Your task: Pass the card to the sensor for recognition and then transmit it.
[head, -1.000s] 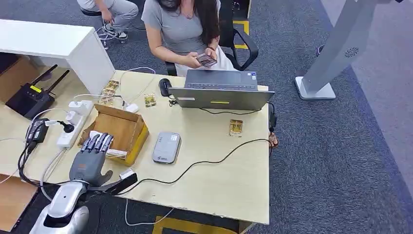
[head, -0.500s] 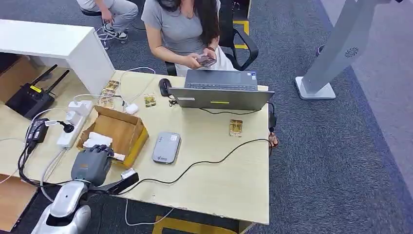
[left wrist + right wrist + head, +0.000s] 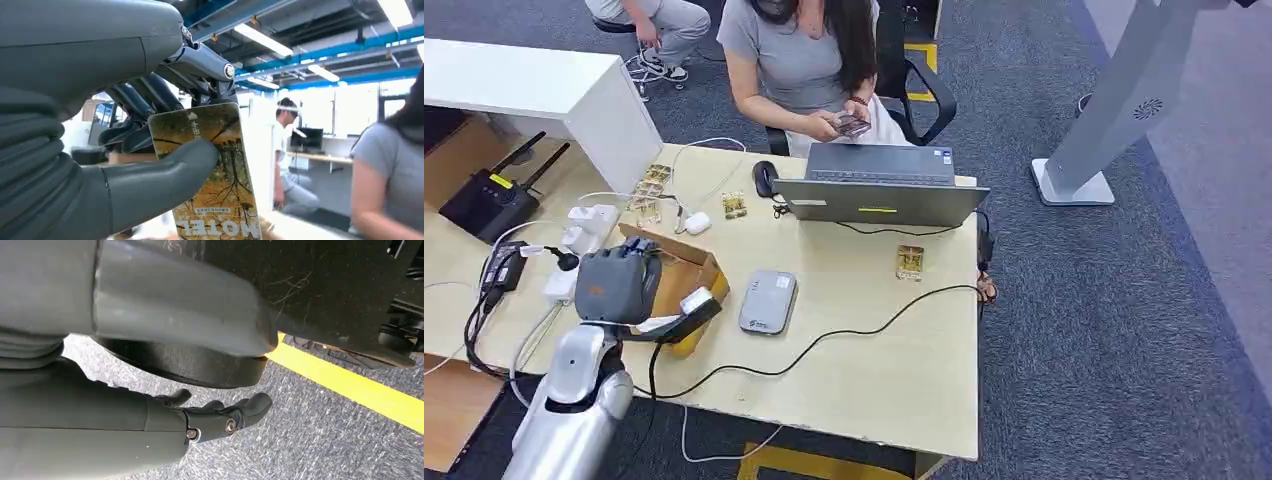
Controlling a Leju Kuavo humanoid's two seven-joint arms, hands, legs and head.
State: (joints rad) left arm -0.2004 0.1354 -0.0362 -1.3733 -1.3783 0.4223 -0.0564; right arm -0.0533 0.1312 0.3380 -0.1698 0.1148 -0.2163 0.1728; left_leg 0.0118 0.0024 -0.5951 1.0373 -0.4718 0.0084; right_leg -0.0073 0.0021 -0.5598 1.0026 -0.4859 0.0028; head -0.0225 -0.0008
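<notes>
Printed card: glossy, flat, autumn-tree picture; I see it pinched between thumb and fingers of my left hand, above the cardboard box.
Long axis: runs out past the fingertips, away from the palm.
Sensor: grey rounded slab, flat on the wooden table, just right of the box; I judge the card must travel right and down.
Right hand: hangs by the carpet, fingers loosely apart, holding nothing; left is nearer.
</notes>
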